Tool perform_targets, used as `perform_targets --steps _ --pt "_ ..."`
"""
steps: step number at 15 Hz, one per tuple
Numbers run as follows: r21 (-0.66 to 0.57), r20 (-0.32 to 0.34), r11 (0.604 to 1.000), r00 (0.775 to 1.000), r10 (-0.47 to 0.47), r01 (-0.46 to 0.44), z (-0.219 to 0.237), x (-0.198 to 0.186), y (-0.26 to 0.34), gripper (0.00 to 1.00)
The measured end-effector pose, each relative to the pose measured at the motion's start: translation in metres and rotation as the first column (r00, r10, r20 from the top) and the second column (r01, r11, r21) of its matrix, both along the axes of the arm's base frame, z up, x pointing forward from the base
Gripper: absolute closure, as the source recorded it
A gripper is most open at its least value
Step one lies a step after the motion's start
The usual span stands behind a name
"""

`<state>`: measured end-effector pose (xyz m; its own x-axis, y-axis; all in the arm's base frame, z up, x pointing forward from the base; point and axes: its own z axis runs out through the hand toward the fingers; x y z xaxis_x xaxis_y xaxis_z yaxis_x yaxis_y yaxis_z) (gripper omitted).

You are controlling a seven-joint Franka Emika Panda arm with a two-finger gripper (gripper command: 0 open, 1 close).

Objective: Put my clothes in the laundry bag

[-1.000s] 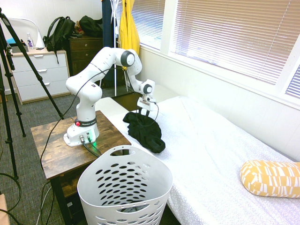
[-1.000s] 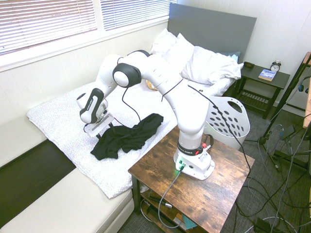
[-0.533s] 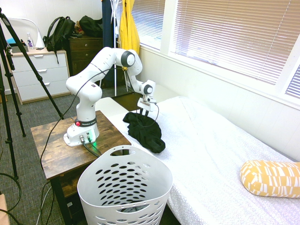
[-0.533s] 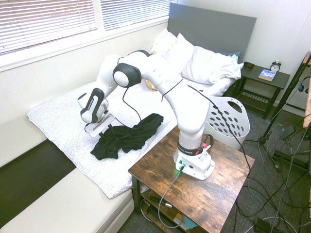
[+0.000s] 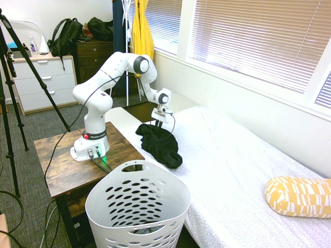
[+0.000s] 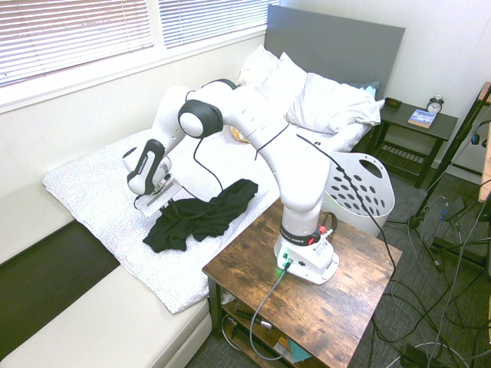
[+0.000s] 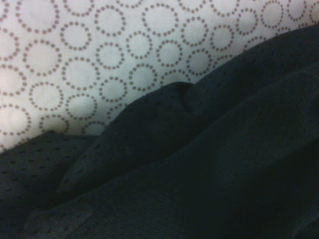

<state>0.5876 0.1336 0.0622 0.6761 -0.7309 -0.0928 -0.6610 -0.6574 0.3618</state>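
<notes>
- Black fabric garment (image 5: 160, 144), crumpled in a heap on the white, ring-patterned bed cover (image 5: 232, 165), near the bed edge closest to the wooden bench (image 6: 307, 307).
- White robot arm (image 5: 103, 88) reaching from the bench, tool (image 5: 158, 123) angled steeply down at the garment's upper end, the end farthest from the basket.
- Tool (image 6: 159, 205) low against the cloth; fingers dark against dark fabric, partly open and closing; whether clamped on cloth: cannot tell.
- Wrist view filled with folds of the black garment (image 7: 199, 169) and a patch of bed cover (image 7: 99, 59) beyond.
- White laundry basket (image 5: 137, 206) with oval holes on the floor beside the bench and the bed, well apart from the garment; something dark at its bottom, too small to name.
- Step in hand, judged: taking hold of the garment; nothing lifted yet.
- Next move, judged: firm pinch on a fold, high lift so trailing cloth clears the basket rim, swing across, release over the opening.
- Risk, judged: loose cloth slipping or draping over the rim.
</notes>
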Motion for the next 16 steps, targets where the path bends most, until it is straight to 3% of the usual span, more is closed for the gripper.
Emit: perform_targets --steps 9,12,16 --pt "0.023 0.016 0.999 0.999 -0.037 0.037 0.029 0.009 -0.001 1.0" --pt "0.061 -0.008 0.996 0.997 -0.071 0.071 0.092 0.023 -0.013 1.0" --pt "0.071 -0.03 0.996 0.998 -0.048 0.05 0.195 0.032 -0.04 1.0"
